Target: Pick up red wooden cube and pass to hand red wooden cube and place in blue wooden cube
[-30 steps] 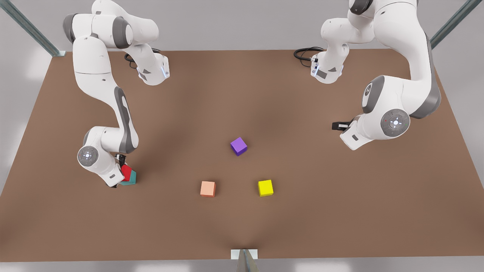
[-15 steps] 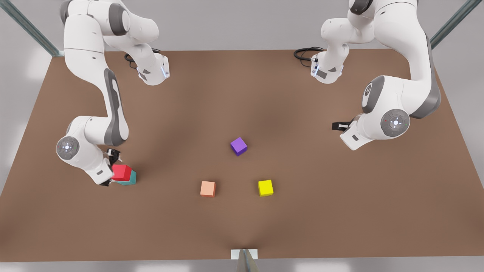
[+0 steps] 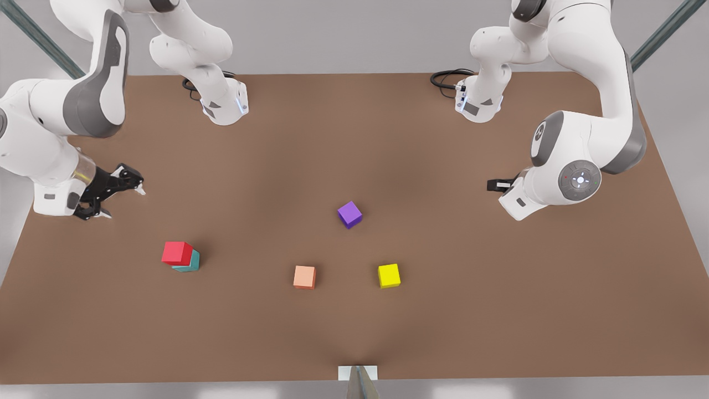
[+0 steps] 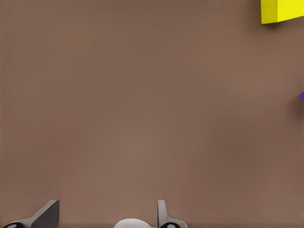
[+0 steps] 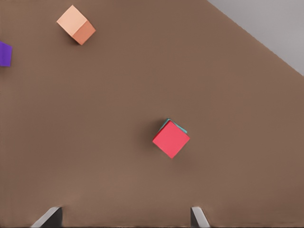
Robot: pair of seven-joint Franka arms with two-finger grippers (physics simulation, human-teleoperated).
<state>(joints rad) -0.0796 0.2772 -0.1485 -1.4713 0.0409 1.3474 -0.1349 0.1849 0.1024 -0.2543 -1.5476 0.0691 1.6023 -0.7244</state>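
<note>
A red cube (image 3: 177, 252) with plain matte faces sits stacked on a teal cube (image 3: 189, 263) of the same size, toward the front view's left on a flat brown table (image 3: 498, 310). The top cube is turned slightly against the lower one, so a thin teal edge (image 5: 167, 123) peeks out past the red cube (image 5: 171, 138) in the right wrist view.

The right gripper (image 3: 113, 195), black-fingered on a white arm, hangs clear of the stack up at the table's edge on the front view's left, its fingers (image 5: 48, 216) spread apart and holding nothing.

Three more matte cubes lie loose and well apart: a pale salmon cube (image 3: 304, 276) near the stack, a yellow cube (image 3: 389, 275) beyond it, and a purple cube (image 3: 349, 214) farther back between them.

The left arm waits at the front view's right, folded over the table. Its gripper (image 4: 108, 216) points at bare tabletop with its grey fingers (image 4: 46, 214) parted and empty; the yellow cube (image 4: 282, 10) and a sliver of the purple cube (image 4: 302, 96) lie at the fringe of its wrist view.

Black cables (image 3: 447, 77) coil beside the smooth white arm bases.
</note>
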